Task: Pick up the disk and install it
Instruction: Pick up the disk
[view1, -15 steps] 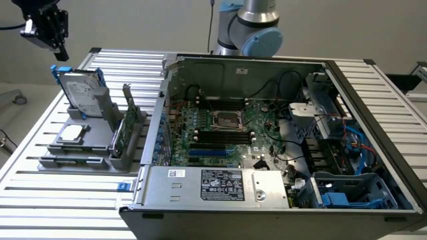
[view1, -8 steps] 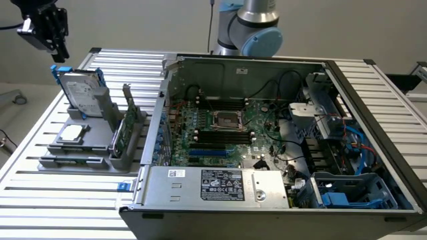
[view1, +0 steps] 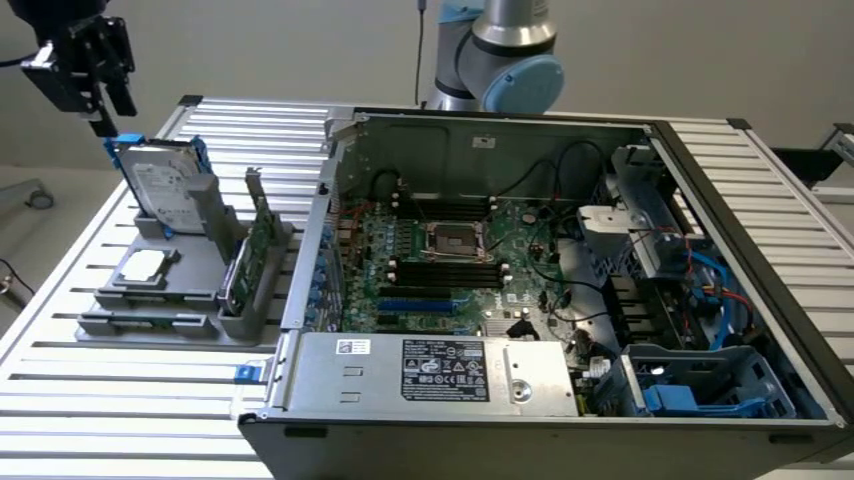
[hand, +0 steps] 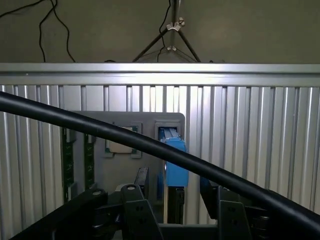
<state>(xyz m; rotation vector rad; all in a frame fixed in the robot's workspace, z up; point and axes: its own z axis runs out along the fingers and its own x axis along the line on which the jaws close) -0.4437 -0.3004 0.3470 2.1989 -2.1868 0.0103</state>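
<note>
Jaws stood well apart on the black gripper (view1: 110, 115), which had hold of nothing. In the exterior view it hung just above the disk (view1: 163, 185), a flat rectangular silver-grey metal hard drive with a white printed label and blue plastic carrier rails. The disk stood upright on its edge in a slot of the grey plastic holder (view1: 187, 270), toward the exterior view's left. Whether a fingertip touched the top blue rail could not be told.

In the wrist view the gripper (hand: 174, 186) looked down on the disk (hand: 176, 175) edge-on, with one black finger on either side of the blue rail and a gap between each finger and the rail. A thick black cable (hand: 100, 129) crossed that view in front of the holder.

On the same holder a small square silver chip (view1: 144, 265) lay flat, and a thin green circuit card (view1: 254, 240) stood upright beside the disk. The holder rested on a slatted aluminium table (view1: 80, 400). An open grey computer case (view1: 441, 370) lay next to it, toward the exterior view's right, its green motherboard (view1: 454, 250) exposed.
</note>
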